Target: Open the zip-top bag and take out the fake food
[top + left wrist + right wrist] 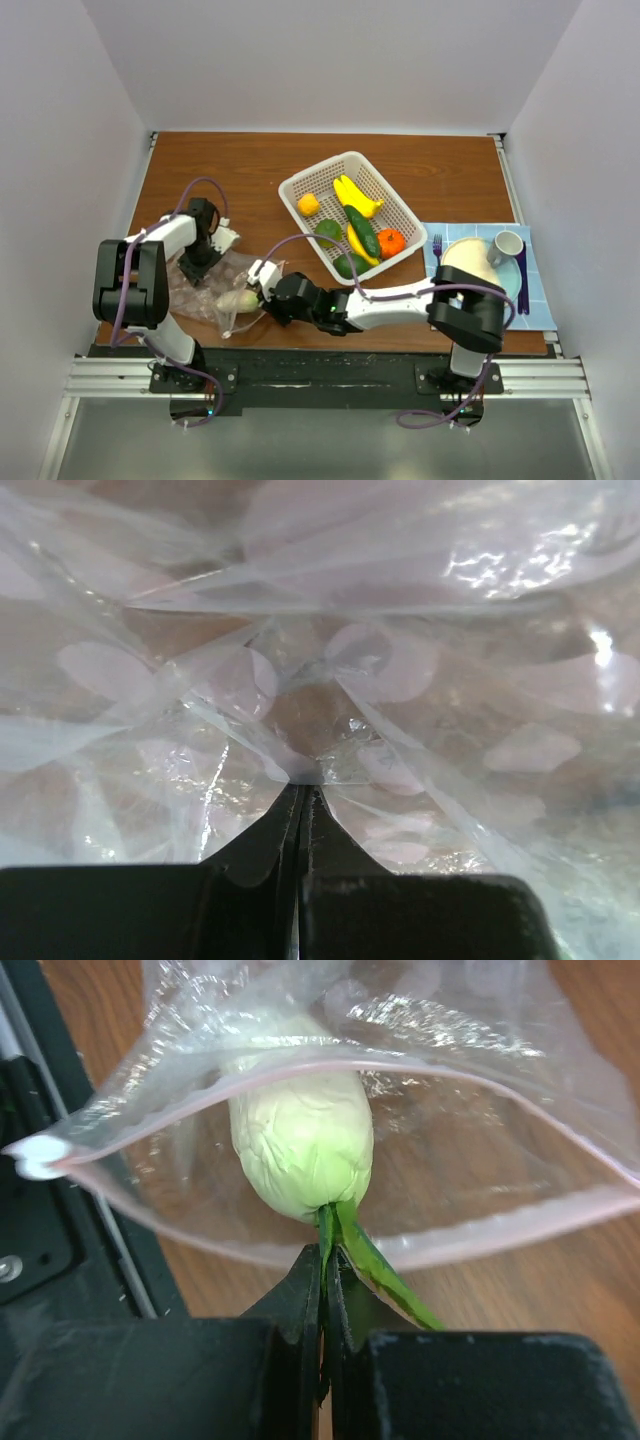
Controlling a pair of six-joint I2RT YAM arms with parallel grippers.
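Note:
The clear zip-top bag [222,283] lies crumpled at the table's front left, its pink-edged mouth [420,1070] gaping toward the right arm. My left gripper [197,268] is shut on a fold of the bag's plastic [305,770] at its far end. My right gripper [328,1248] is shut on the green leaf stalk of a pale green-white fake vegetable [300,1140], which still sits mostly inside the bag's mouth [238,300]. Other fake food lies in the white basket [300,182]: a yellow banana [357,195], a green piece [362,230], an orange piece [391,242].
A beige plate [468,258] with a cup [505,245] and a purple fork [521,278] rests on a blue mat at the right edge. The black base rail [40,1240] runs close to the bag at the near table edge.

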